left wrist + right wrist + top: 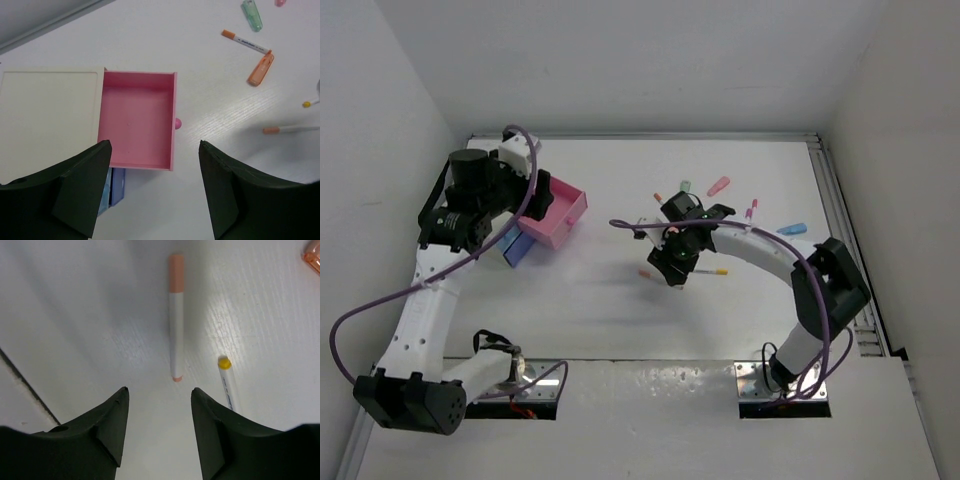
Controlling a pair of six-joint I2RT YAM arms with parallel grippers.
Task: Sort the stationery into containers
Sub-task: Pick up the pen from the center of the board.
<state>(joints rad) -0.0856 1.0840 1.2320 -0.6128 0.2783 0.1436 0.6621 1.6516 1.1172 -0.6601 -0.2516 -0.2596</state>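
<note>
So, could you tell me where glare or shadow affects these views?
Right wrist: a bright sheen on the table beside the pen; the fingers are dark. Left wrist: a soft shadow crosses the table at right; the pink box is evenly lit. Top: even light, faint shadows.

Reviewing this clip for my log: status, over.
Left gripper open over empty pink box. Right gripper open above orange-capped white pen. Nothing in the way.

In the left wrist view a plain pink box (137, 120) fills the centre, with a cream panel (47, 117) at left and a blue box (117, 185) below. At upper right are an orange marker (260, 70) and a green marker (252, 14) on the white table (200, 60).
</note>
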